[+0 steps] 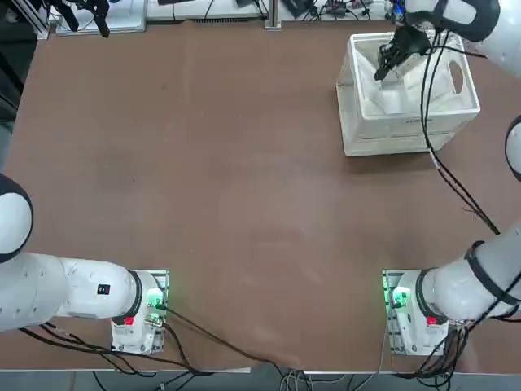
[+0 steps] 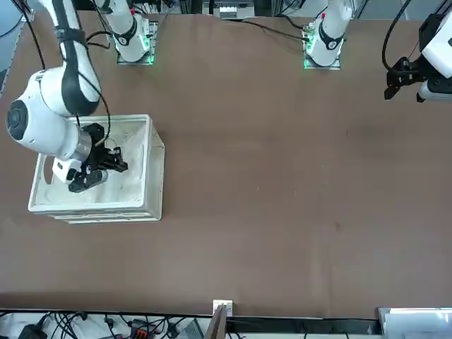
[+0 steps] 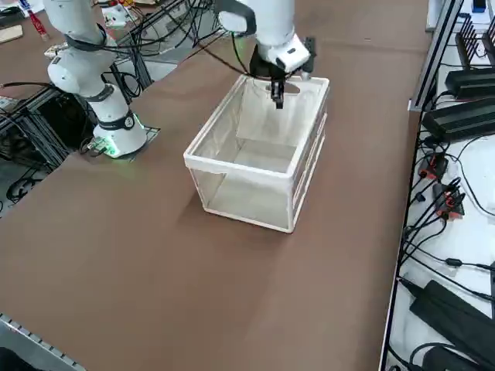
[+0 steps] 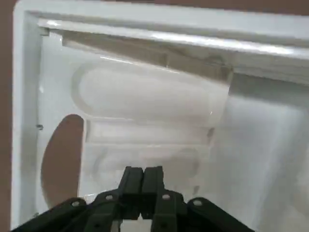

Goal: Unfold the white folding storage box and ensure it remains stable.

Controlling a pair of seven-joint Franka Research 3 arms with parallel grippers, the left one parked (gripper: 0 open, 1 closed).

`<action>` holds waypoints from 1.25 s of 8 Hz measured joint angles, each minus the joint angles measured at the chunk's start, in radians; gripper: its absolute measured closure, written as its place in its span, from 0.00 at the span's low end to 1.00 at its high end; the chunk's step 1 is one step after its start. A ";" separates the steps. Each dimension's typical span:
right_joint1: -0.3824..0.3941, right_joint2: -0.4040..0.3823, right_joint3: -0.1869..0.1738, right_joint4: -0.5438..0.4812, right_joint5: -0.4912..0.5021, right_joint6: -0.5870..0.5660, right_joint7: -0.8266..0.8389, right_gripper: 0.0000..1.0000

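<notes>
The white folding storage box [image 1: 413,119] stands as a tall crate at the far right of the table, also seen in the front view [image 2: 92,207] and the right side view [image 3: 241,165]. My right gripper [image 1: 381,72] reaches down inside it from above, fingers shut with nothing between them. In the wrist view the gripper [image 4: 143,170] points at an inner end panel [image 4: 145,96] with a recessed oval, close to it; I cannot tell if it touches. An end panel with an oval handle cut-out [image 1: 456,78] seems to lean inward.
A black cable [image 1: 431,138] from the right arm hangs over the box's near rim and trails across the table. The box sits close to the table's far and right edges. Power supplies and cables [image 3: 456,116] lie beyond the right edge. Wide brown tabletop [image 1: 244,179] spreads left of the box.
</notes>
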 joint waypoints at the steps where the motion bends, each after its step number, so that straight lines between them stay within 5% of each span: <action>1: -0.012 0.000 0.000 -0.046 0.056 0.057 -0.036 0.99; 4: -0.013 0.001 0.011 -0.171 0.287 0.191 -0.090 0.99; 10: 0.016 0.052 0.013 -0.244 0.803 0.246 -0.349 0.99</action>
